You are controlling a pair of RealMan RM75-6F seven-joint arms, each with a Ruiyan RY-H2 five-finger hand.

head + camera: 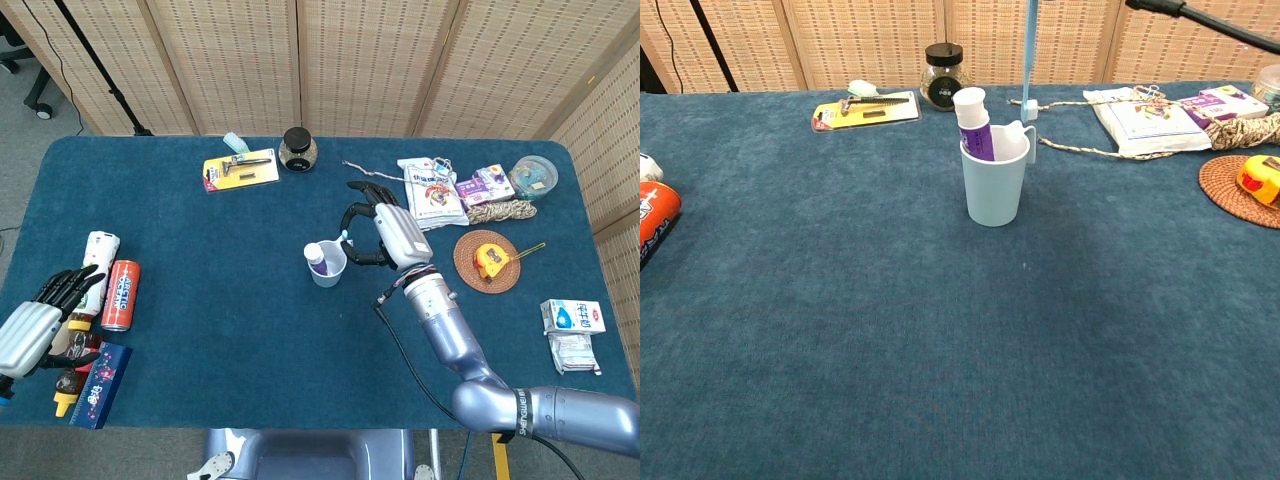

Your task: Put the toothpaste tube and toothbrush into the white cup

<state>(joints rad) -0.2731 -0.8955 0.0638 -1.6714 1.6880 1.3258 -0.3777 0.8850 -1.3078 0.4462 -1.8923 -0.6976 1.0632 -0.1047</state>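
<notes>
**Toothbrush held upright beside the cup**

Toothpaste is already seen standing in the cup (995, 185), the purple tube (973, 124) leaning against the rim with its white cap up. The toothbrush (1028, 60) is held vertically by the right hand (391, 233), head downward, its lower end just beside the cup's far rim and slightly to the right of the opening in the chest view. The hand's fingers are curled around the top of the handle; the exact pinch cannot be made out from the head view. The left hand (40, 322) is held above the table's near left edge, fingers loosely apart, nothing gripped, beside a red can (121, 294).

The toothbrush is judged to be light, stiff and narrow, so little force should be needed, though a smooth plastic handle may pivot if pinched at one point only. A hold high on the handle is suitable, as it leaves the length free to enter the cup. The cup is judged to be light and easily tipped, so contact with its rim is best avoided. A small shift toward the opening would be needed before release.
</notes>
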